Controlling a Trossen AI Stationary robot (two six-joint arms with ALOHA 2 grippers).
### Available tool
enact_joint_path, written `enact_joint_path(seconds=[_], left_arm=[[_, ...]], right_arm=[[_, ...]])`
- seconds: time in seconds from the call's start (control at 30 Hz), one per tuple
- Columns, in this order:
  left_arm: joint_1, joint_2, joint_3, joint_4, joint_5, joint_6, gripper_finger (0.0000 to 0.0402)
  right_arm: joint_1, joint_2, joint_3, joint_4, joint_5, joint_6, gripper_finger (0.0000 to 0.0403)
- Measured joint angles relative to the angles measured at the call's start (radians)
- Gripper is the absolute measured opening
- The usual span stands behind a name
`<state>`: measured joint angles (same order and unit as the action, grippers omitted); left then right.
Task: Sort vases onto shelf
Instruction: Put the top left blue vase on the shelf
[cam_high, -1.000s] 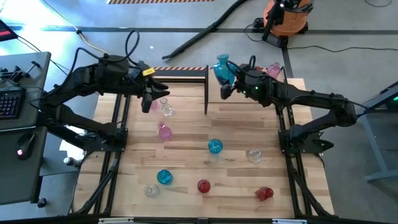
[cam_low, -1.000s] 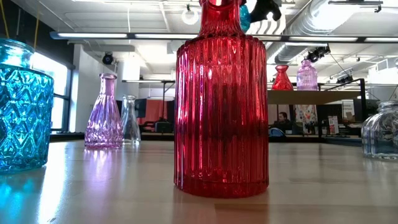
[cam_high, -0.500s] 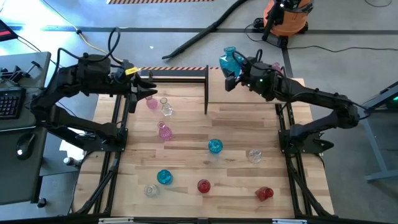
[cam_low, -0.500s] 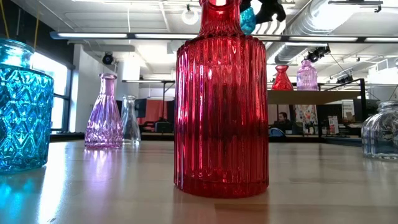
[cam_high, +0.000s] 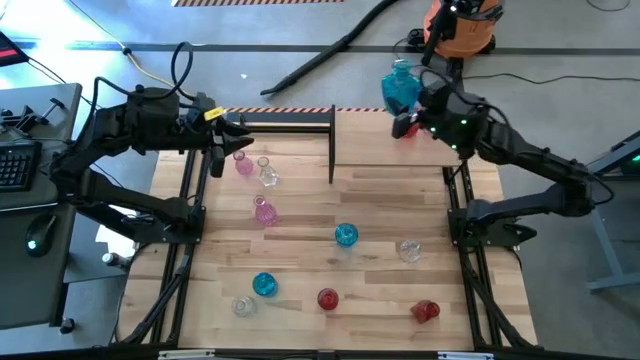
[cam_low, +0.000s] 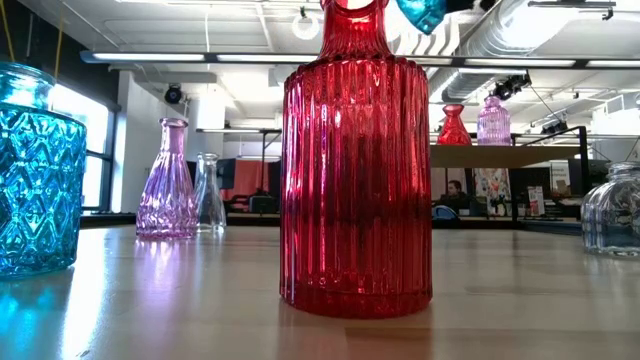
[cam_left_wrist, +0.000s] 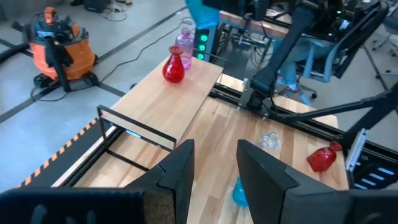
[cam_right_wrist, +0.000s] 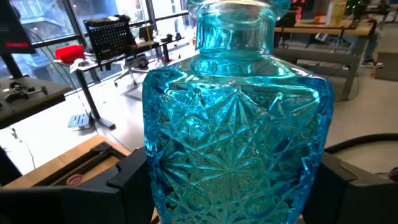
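A blue cut-glass vase (cam_right_wrist: 233, 118) hangs high over the table's far right, with my right gripper (cam_high: 405, 102) shut on it. It shows at the top of the low view as the blue vase (cam_low: 420, 12). The plywood shelf (cam_low: 500, 155) holds a red vase (cam_low: 453, 125) and a pink vase (cam_low: 493, 120), each standing on its base. My left gripper (cam_left_wrist: 214, 174) is open and empty at the far left, beside a pink vase (cam_high: 243, 165) and a clear vase (cam_high: 268, 175). Several more vases stand on the table, among them a blue one (cam_high: 345, 235) and a red one (cam_high: 327, 298). My right gripper pinches the blue vase's wide body between its two fingers (cam_right_wrist: 134, 183), one on each side low on the body (cam_right_wrist: 163, 186). The fingers come in nearly level. The vase stands upright in the hold, neck up, lifted clear of table and shelf.
A bare black frame (cam_high: 290, 125) stands at the far edge between the two arms. An orange shop vacuum (cam_high: 458, 25) and its hose lie on the floor beyond the table. Black rails (cam_high: 185, 240) run down both table sides.
My right gripper has carried the blue vase up and toward the table's far right corner, keeping it upright. My left gripper has drawn back a little toward the table's left and far edges, away from the pink and clear vases, then kept still.
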<state>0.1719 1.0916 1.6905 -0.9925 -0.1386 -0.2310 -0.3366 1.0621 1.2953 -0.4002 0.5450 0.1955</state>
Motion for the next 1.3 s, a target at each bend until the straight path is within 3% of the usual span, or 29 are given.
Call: enact_joint_path(seconds=[0.7,1.07,1.3], left_arm=[[0.000,0.000,0.000,0.007,-0.138,-0.002,0.0113],[0.000,0.000,0.000,0.020,-0.140,-0.002,0.0113],[0.000,0.000,0.000,0.020,-0.140,-0.001,0.0113]], right_arm=[[-0.071,-0.140,-0.001,-0.208,-0.023,-0.012,0.0269],[-0.019,-0.079,-0.001,-0.029,-0.111,-0.018,0.0269],[0.044,0.022,-0.002,0.066,-0.029,-0.039,0.0269]])
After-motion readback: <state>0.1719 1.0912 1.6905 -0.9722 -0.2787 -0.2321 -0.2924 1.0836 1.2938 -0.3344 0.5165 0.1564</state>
